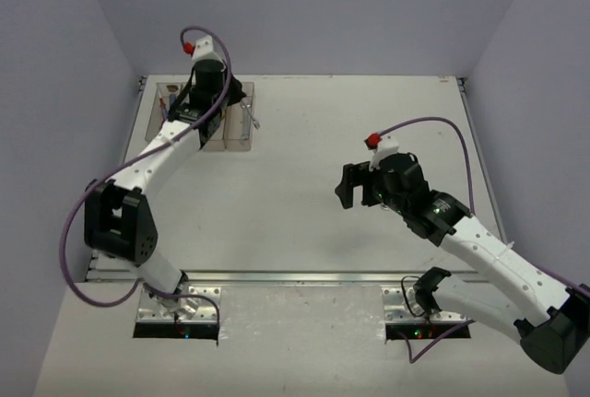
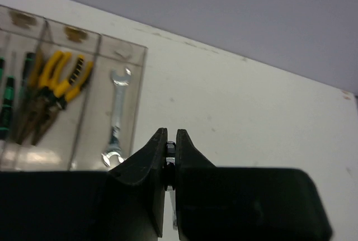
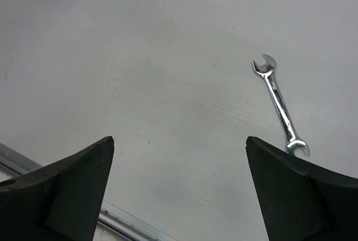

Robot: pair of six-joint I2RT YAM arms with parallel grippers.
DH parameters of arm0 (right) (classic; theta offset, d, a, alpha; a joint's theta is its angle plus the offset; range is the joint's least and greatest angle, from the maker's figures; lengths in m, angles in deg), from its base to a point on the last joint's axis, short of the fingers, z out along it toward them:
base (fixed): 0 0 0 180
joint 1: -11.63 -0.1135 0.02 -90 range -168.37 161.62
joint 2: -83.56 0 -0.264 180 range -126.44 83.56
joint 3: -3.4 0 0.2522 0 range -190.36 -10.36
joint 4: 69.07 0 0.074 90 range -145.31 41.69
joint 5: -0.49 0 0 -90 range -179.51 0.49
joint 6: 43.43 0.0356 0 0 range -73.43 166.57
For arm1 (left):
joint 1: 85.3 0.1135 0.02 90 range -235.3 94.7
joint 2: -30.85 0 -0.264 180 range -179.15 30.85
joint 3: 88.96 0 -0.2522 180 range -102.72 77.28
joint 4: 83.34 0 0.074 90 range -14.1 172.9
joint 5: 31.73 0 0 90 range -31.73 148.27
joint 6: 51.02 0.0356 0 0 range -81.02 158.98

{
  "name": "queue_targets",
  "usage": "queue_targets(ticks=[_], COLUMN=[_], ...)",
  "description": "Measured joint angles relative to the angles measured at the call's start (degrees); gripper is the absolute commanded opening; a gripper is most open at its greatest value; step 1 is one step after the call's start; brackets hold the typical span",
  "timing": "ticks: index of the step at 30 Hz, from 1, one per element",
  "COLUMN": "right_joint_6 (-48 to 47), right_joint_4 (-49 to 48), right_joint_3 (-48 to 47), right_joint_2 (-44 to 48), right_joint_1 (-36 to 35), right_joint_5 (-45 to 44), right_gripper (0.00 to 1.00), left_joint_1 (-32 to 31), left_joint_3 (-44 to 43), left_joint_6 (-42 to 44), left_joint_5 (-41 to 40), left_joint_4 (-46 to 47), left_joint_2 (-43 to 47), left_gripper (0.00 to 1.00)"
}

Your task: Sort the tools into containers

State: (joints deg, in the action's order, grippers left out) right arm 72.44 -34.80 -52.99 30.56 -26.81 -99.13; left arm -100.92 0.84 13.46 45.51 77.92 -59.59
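The containers (image 2: 134,67) are translucent beige bins in a row at the far left of the table (image 1: 369,121). They hold green-black screwdrivers (image 2: 6,98), yellow-handled pliers (image 2: 53,76) and, in the rightmost bin, a silver wrench (image 2: 117,112). My left gripper (image 2: 171,132) hovers near the right edge of that bin, shut on another silver wrench (image 2: 173,210), which hangs between the jaws. In the top view this gripper (image 1: 238,100) is over the bins' right edge (image 1: 235,144). My right gripper (image 3: 179,139) is open and empty above the table, and a third silver wrench (image 3: 279,107) lies ahead to its right. In the top view the right gripper (image 1: 348,185) is at mid-table.
A metal rail (image 1: 304,277) runs along the table's near edge and also shows in the right wrist view (image 3: 123,221). Grey walls close in the back and both sides. The left arm's purple cable (image 1: 78,231) loops out past the left edge.
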Motion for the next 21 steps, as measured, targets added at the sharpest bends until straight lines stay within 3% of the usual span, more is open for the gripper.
queue_targets(ticks=[5, 9, 15, 17, 18, 20, 21], right_joint_6=[-0.5, -0.5, -0.7, -0.8, -0.8, -0.9, -0.9], right_joint_4=[3.1, 5.3, 6.2, 6.3, 6.3, 6.2, 6.2], right_joint_3=[4.1, 6.0, 6.2, 6.2, 6.2, 6.2, 6.2], right_joint_2=[3.3, 1.7, -0.9, -1.4, -1.5, -1.9, -2.1], right_joint_1=[1.0, 0.9, 0.9, 0.9, 0.9, 0.9, 0.9], right_joint_5=[-0.6, -0.6, 0.9, 1.2, 1.3, 1.3, 1.3], right_gripper=[0.99, 0.99, 0.99, 0.99, 0.99, 0.99, 0.99], left_joint_1=[7.3, 8.5, 8.0, 7.8, 7.8, 7.7, 7.7], left_joint_3=[-21.6, -39.5, -44.9, -44.9, -44.9, -44.9, -44.9], left_joint_6=[7.3, 13.6, 18.2, 18.6, 18.8, 19.0, 18.9], left_joint_5=[-3.0, -2.6, 1.9, 2.9, 3.4, 5.1, 5.7], left_joint_4=[-10.7, -15.0, -19.9, -21.0, -21.4, -21.8, -22.0], left_joint_2=[-17.1, -31.3, -40.0, -41.2, -41.7, -42.4, -42.7], left_gripper=[0.0, 0.0, 0.06, 0.22, 0.39, 0.86, 0.95])
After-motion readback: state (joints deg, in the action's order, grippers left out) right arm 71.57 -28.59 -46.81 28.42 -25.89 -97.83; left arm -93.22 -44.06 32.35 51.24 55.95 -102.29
